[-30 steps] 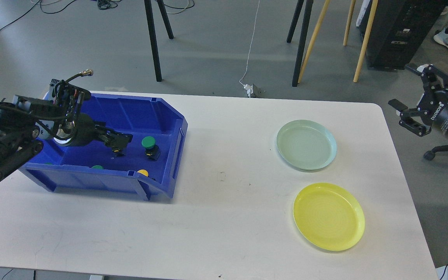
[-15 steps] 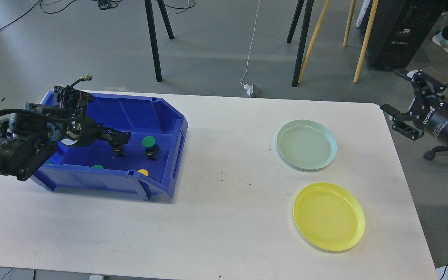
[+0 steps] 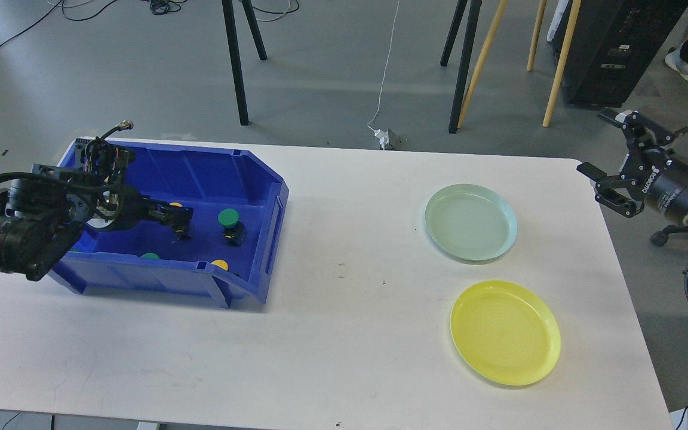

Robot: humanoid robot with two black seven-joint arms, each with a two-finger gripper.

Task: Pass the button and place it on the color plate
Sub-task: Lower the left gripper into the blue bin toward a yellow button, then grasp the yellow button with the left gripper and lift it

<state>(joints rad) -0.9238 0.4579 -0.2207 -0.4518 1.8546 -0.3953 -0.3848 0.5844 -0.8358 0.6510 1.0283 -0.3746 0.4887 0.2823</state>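
1. Two grippers show in the head view. The left gripper [image 3: 178, 220] reaches down inside the blue bin [image 3: 260, 197] at the desk's far left corner. Its fingertips sit around a small dark item with a hint of yellow on top, but whether they have clamped on it I cannot tell.
2. Just to its right, apart from the fingers, stands a green button [image 3: 229, 218] with a domed cap on a black body. A second green cap [image 3: 150, 257] and a yellow button [image 3: 220, 264] peek over the bin's near wall.
3. The right gripper [image 3: 617, 179] hovers off the desk's right edge, past the far right corner, fingers spread and holding nothing.
4. Handling, as I judge it: these buttons look like small, light, rigid plastic parts. The rounded cap is probably slick, so the squarer black body below should give the fingers flatter faces to pinch. The bin walls crowd the approach, so a grip from above seems safest.
5. Both plates lie toward the desk's right edge and hold nothing: the pale green plate [image 3: 470, 222] farther back, the yellow plate [image 3: 504, 332] nearer the front right corner.
6. The white desk [image 3: 350, 334] is smooth and matte with faint scuffs.
7. Beyond it lies grey floor with tripod legs [image 3: 236, 60], wooden legs [image 3: 559, 54], cables, a black cabinet [image 3: 613, 48] and someone's shoe [image 3: 687, 68] at top right.
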